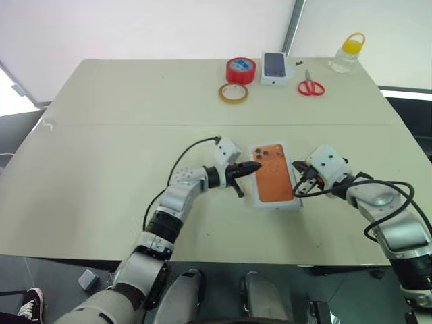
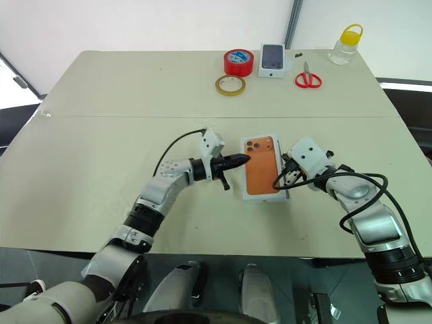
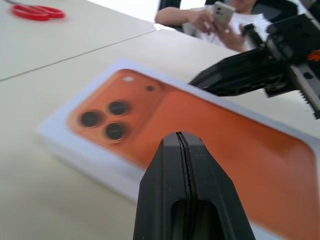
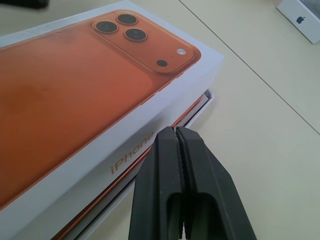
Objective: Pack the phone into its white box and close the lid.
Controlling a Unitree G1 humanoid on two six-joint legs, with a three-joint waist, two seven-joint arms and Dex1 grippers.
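The lid (image 1: pixel 273 174) lies on the table (image 1: pixel 101 155) between the two arms. Its long axis runs away from us, and its printed top shows an orange phone with the three-lens cluster at the far end. In the right wrist view the lid is over the white box (image 4: pixel 202 101) but not fully seated: a strip of the tray's rim shows beneath its long side. We do not see the phone itself, and we judge that it lies inside, under the lid.

The left gripper (image 1: pixel 243 170) has its fingers closed on nothing. It points roughly level across the lid's left long edge, at the lens end. The right gripper (image 1: pixel 302 185) is also closed and empty, and it sits just beside the right long side, toward the far end. Both are at the box, so neither arm is clearly the nearer. The lid lies inward of each gripper, so the coming move, as we judge it, is a press from above or a squeeze across the short axis.

Readable writing: "iPhone" in orange along the lid's side wall. A small white box (image 4: pixel 299 20) carries a dark apple mark.
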